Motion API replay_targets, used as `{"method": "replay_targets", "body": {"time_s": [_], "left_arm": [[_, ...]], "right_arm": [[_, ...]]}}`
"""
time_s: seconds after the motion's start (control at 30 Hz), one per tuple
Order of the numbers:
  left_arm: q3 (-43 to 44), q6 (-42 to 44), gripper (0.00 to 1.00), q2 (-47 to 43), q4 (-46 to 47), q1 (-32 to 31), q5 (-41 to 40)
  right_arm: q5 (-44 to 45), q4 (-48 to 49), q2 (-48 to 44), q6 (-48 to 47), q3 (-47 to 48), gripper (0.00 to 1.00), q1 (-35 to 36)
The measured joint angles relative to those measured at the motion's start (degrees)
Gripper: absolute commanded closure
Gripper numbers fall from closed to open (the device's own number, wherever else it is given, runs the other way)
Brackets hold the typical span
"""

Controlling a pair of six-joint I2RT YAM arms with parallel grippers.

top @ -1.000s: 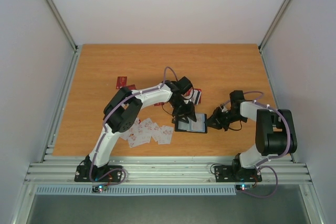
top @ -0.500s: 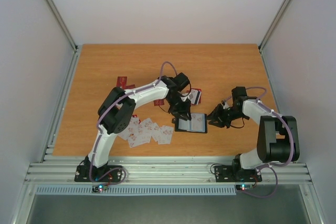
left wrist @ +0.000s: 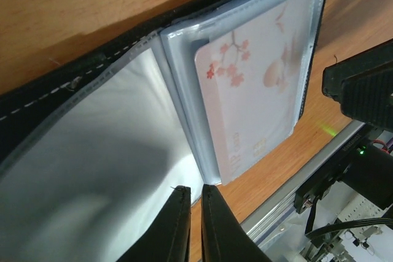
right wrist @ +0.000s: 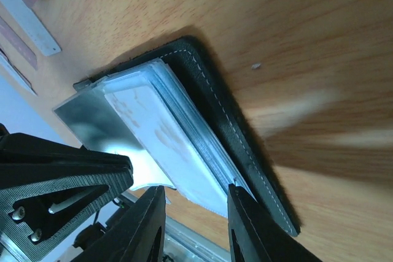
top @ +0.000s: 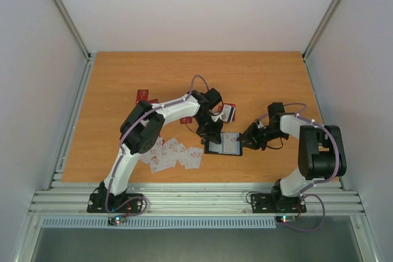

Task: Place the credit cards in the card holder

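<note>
The card holder [top: 222, 153] lies open on the table, black cover [left wrist: 61, 84] down and clear sleeves up. A white card with pink blossoms [left wrist: 258, 90] sits partly inside the top sleeve [right wrist: 153, 127]. My left gripper [top: 209, 133] is over the holder's left leaf. Its jaws are shut to a thin slit [left wrist: 195, 213] at that leaf's edge, and no card is between them. My right gripper [top: 250, 137] is open [right wrist: 193, 213], its jaws either side of the sleeve stack's end. Loose credit cards [top: 175, 154] lie to the left.
Red cards [top: 142, 96] lie at the far left, and a few more cards [top: 227, 111] lie just behind the holder. The metal rail [top: 196, 200] runs along the table's near edge, close to the loose cards.
My left jaws have closed from partly open to nearly touching, and that wrist has shifted slightly left over the holder. The right jaws have opened a little while staying at the holder's right edge.
</note>
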Motion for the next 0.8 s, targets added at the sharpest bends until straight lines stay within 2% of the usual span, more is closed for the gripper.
{"method": "replay_targets", "body": {"time_s": [0.4,0.8], "left_arm": [[1.16,1.38,1.0,3.23,-0.42,0.0,2.23],[2.82,1.53,1.0,4.68,-0.55,0.0,3.3]], "right_arm": [[-0.28,1.25,1.16,0.26,0.09,0.72,2.51],[0.17,2.05,1.88,0.26,0.09,0.71,2.8]]}}
